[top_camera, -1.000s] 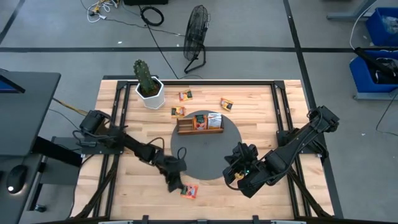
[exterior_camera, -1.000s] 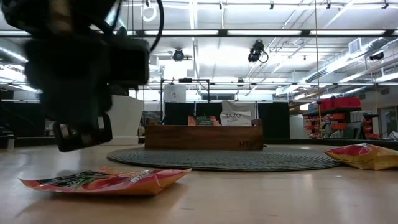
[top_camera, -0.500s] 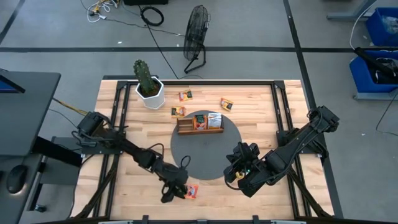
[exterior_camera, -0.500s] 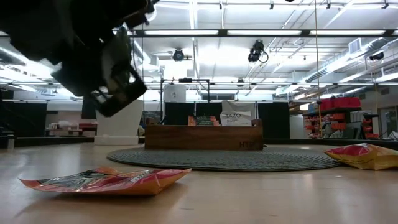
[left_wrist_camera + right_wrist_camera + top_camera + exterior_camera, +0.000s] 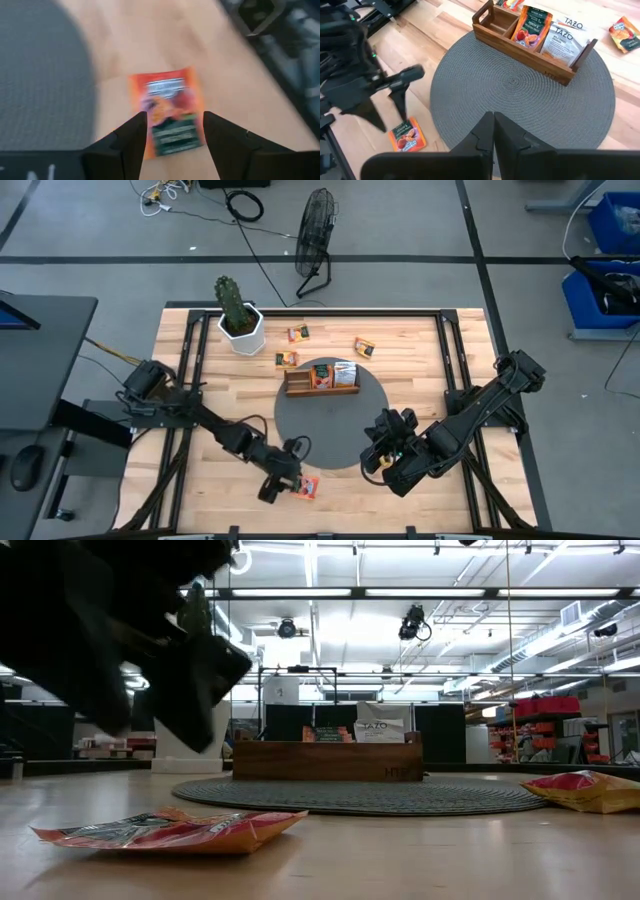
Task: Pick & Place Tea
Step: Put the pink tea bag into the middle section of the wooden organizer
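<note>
An orange-red tea sachet (image 5: 307,488) lies flat on the bare wood near the table's front edge, just off the grey round mat (image 5: 330,430). My left gripper (image 5: 289,481) hangs open a little above it. In the left wrist view the two fingers frame the sachet (image 5: 169,111) without touching. In the low view the fingers (image 5: 205,690) stand clear above the sachet (image 5: 170,830). My right gripper (image 5: 494,125) is shut and empty, raised over the mat's near right part. The wooden tray (image 5: 321,379) on the mat holds upright sachets (image 5: 530,25).
Three loose sachets lie beyond the mat (image 5: 298,333), (image 5: 364,347), (image 5: 287,359). A potted cactus (image 5: 240,320) stands at the far left. Another sachet (image 5: 590,790) shows at the low view's right. Bare wood lies left and right of the mat.
My left gripper has kept its height just over the sachet, shifted slightly toward the table's near right, rolled about its own axis and opened wide. The sachet has stayed flat where it was.
</note>
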Motion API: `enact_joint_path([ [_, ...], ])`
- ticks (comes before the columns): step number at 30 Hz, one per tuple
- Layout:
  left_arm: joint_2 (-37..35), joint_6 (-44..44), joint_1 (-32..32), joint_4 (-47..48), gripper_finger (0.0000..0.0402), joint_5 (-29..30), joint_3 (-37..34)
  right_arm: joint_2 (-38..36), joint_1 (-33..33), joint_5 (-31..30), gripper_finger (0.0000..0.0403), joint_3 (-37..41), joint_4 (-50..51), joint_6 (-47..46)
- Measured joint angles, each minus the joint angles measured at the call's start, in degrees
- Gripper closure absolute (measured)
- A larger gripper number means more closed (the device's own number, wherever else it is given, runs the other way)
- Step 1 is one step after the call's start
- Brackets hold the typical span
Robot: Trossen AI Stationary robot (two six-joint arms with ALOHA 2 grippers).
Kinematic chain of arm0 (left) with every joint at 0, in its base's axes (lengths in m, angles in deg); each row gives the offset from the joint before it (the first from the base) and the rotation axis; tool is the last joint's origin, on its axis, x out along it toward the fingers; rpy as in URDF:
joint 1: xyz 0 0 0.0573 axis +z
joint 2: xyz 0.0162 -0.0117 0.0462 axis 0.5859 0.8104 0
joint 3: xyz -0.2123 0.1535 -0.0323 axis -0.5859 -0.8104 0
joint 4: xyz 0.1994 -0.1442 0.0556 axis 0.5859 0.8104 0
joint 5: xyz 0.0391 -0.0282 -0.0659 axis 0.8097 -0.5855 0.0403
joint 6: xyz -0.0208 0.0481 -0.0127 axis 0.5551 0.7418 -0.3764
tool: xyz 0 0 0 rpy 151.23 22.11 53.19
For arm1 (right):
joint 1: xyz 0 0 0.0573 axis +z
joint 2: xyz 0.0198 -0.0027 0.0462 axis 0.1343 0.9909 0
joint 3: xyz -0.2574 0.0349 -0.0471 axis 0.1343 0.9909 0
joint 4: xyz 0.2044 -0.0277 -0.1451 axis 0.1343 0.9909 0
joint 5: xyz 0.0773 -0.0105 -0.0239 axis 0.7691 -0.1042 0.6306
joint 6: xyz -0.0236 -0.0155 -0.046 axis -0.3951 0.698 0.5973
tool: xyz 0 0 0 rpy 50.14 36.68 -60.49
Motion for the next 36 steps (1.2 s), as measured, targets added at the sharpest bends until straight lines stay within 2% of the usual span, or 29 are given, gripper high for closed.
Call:
enact_joint_path([
  [6,0.0,4.7,-0.8,0.6,0.0207,0.1,0.0,0.0,0.0,0.0,0.0385,0.0,1.1,0.0],
  [13,1.6,6.2,-3.4,-0.1,0.0199,1.0,0.1,0.0,0.0,0.0,0.0385,0.1,1.4,-0.1],
  [27,6.0,5.7,-4.1,-1.2,0.0207,2.8,0.2,0.0,-0.1,0.6,0.0385,3.0,0.2,-5.3],
  [31,6.0,5.3,-3.3,-0.7,0.0238,3.2,0.2,0.0,-0.1,0.6,0.0385,3.0,0.1,-5.8],
  [36,6.0,3.0,-1.6,-0.3,0.0319,2.9,0.2,0.0,-0.1,0.6,0.0385,3.0,0.1,-5.8],
])
